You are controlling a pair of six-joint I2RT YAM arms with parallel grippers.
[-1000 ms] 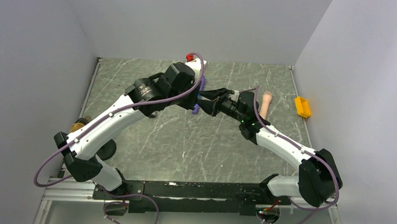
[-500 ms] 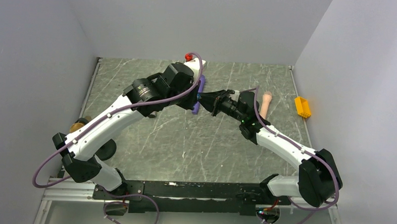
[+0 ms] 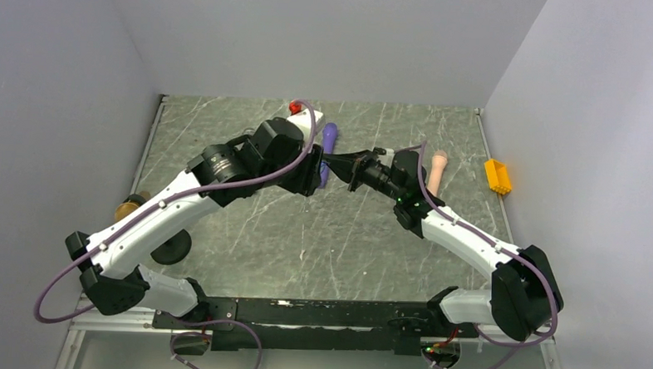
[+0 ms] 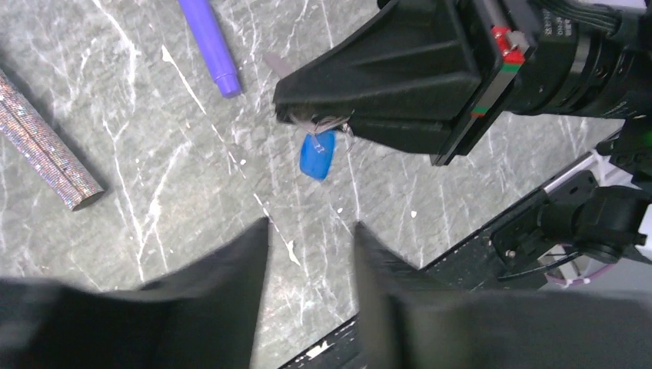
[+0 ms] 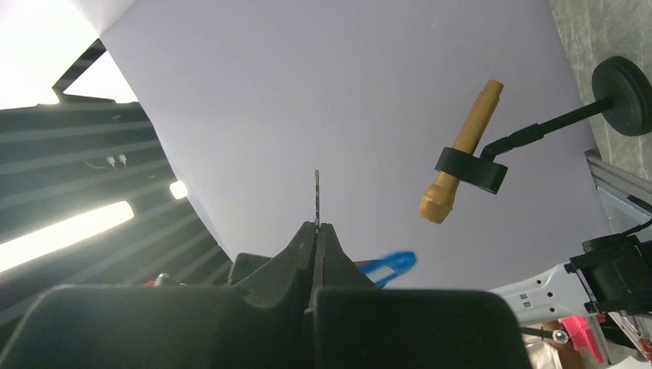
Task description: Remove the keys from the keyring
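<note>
Keyring [image 4: 317, 154] hangs above the table [image 4: 154, 200], blue tag dangling just under the tips of the right hand [image 4: 301, 114]. That hand is clamped on the keys [image 5: 316, 196]; one thin blade pokes out past its fingertips. Empty left hand [image 4: 307, 234], fingers parted, facing the tag but short of it. Step, by my reading: separation not yet done. Next: left hand closes in, pinches tag or ring, pulls away from right hand.

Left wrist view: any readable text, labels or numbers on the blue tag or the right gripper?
No text reads in any view.
Blue tag: blank face, no print.
Keys in the right gripper: too small to show any stamping.
Gripper body: red and green marks, lettering too small to read.
</note>
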